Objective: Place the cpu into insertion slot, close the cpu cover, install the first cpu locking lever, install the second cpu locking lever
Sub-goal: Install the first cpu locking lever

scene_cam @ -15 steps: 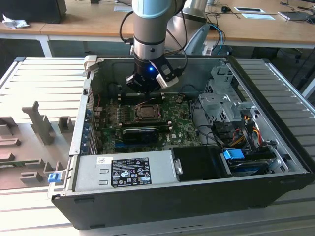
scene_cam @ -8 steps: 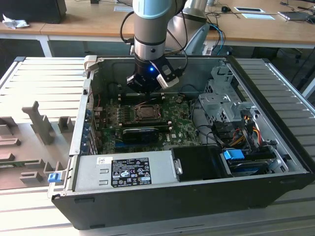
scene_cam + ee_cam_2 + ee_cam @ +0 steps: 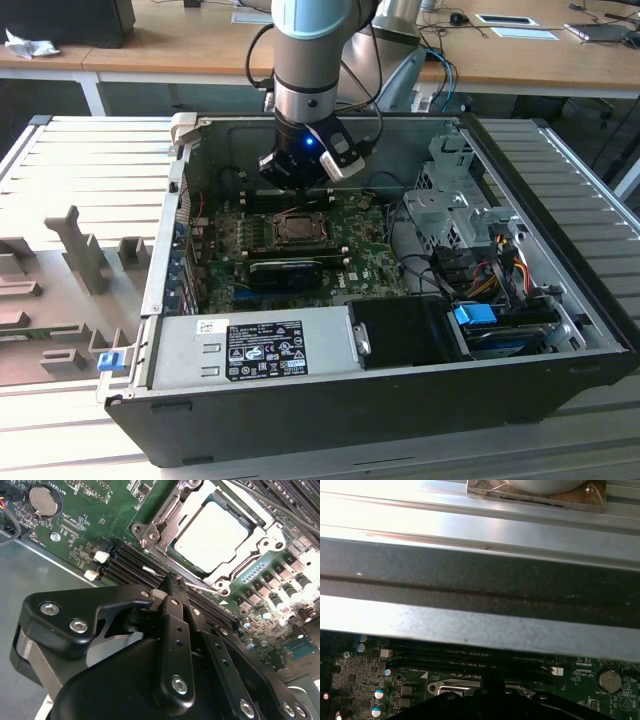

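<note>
Hand (image 3: 172, 582) shut on nothing hovers beside the cpu (image 3: 212, 537) under the closed cpu cover (image 3: 165, 515).

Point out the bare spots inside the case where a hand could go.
Little bare room: the black flat patch between the power supply and the drive cage, and grey case floor beside the green board. Crowded: the cpu socket under the gripper, and the cable tangle.

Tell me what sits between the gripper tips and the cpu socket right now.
In the second wrist view, black memory slots with white end clips run between the gripper and the cpu cover, which lies closed around the cpu.
</note>
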